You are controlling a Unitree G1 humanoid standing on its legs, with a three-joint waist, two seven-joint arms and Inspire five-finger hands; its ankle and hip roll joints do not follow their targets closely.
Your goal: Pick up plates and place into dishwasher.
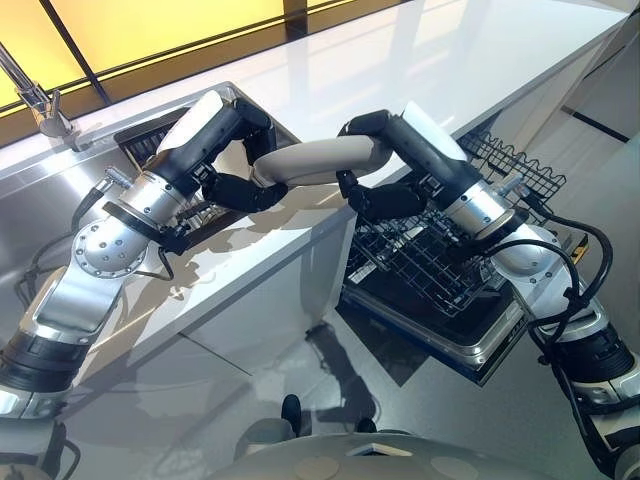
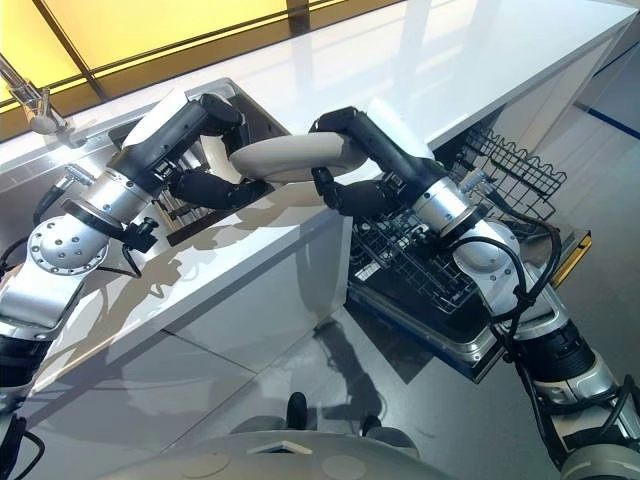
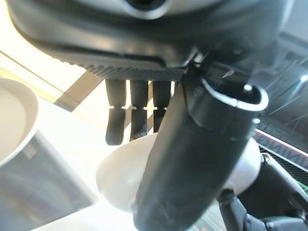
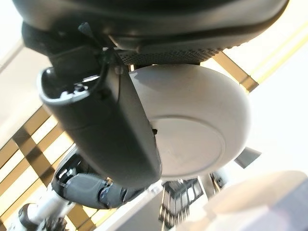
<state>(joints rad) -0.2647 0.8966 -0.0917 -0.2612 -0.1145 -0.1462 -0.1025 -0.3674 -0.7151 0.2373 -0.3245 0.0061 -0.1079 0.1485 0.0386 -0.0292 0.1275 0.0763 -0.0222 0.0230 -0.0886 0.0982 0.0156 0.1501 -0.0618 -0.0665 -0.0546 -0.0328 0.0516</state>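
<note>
we see plate (image 1: 315, 160) over tabletop (image 1: 420, 70) edge | left hand (image 1: 235, 190) pinches it | right hand (image 1: 385, 198) pinches opposite rim | dishwasher rack (image 1: 430, 265) below

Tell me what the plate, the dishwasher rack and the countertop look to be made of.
Plate: probably glazed ceramic, though melamine is possible; off-white, smooth, with a soft sheen and a thick rounded rim.
Dishwasher rack: coated metal wire, judging by its thin dark grid of rods.
Countertop: glossy white solid surface or polished stone; it mirrors the window light sharply.
</note>
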